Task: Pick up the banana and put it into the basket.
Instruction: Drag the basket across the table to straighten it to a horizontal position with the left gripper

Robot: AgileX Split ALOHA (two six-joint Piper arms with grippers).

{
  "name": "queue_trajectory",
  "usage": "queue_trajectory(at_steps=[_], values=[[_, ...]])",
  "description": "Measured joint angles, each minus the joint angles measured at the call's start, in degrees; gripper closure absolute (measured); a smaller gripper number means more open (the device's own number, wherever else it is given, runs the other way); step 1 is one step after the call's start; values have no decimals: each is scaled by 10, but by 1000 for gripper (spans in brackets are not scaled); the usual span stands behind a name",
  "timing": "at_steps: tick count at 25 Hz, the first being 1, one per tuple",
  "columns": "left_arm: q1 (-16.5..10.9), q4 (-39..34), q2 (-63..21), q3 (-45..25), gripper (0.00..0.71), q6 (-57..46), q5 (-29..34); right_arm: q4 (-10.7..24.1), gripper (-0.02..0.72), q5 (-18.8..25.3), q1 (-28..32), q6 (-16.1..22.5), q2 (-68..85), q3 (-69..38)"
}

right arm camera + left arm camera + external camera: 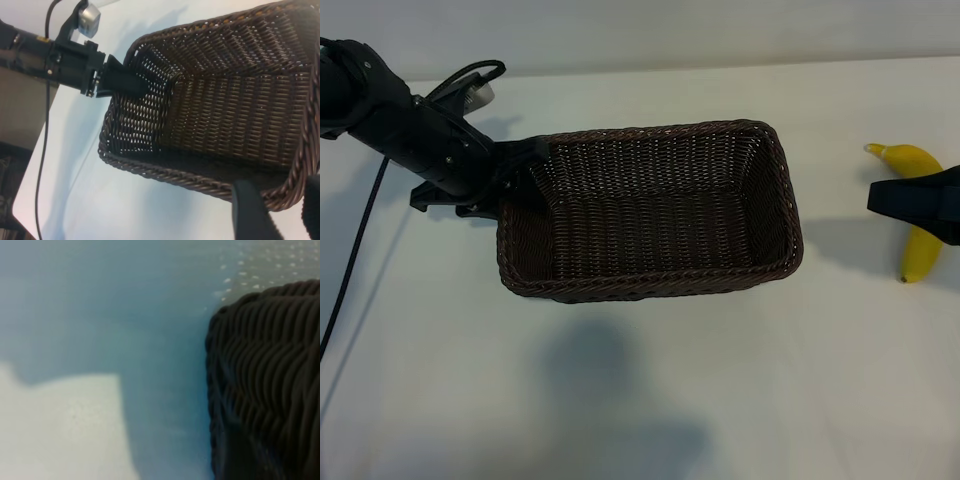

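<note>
The dark brown woven basket (650,290) stands in the middle of the white table, with nothing inside it. The yellow banana (920,250) lies on the table to its right, near the view's right edge. My right gripper (895,198) hangs over the banana's middle and covers it. In the right wrist view this gripper (280,187) is open, with only the basket's rim (200,180) and bare table between its fingers; the banana is out of that view. My left gripper (515,175) is at the basket's left rim, and the right wrist view shows the left gripper (125,80) reaching over that wall. The left wrist view shows only the basket's corner (265,380).
The left arm (410,130) stretches in from the upper left, and its black cable (355,250) trails down the left side of the table. The table's left edge (30,165) drops off beyond that arm. White tabletop (650,400) lies in front of the basket.
</note>
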State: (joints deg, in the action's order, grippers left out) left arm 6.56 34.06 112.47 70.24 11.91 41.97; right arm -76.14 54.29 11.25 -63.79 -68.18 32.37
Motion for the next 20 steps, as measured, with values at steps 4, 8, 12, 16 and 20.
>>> queue_trajectory(at_steps=[4,8,12,16,20], values=[[0,-8,0,0,288,-14,-1,0,409,-1,0,0,0,0],[0,-8,0,0,287,-17,-2,0,409,-1,0,0,0,0],[0,-8,0,0,287,-17,-7,0,409,-1,0,0,0,0],[0,-8,0,0,284,-18,-7,0,409,-1,0,0,0,0],[0,-8,0,0,244,-18,-7,0,409,-1,0,0,0,0]])
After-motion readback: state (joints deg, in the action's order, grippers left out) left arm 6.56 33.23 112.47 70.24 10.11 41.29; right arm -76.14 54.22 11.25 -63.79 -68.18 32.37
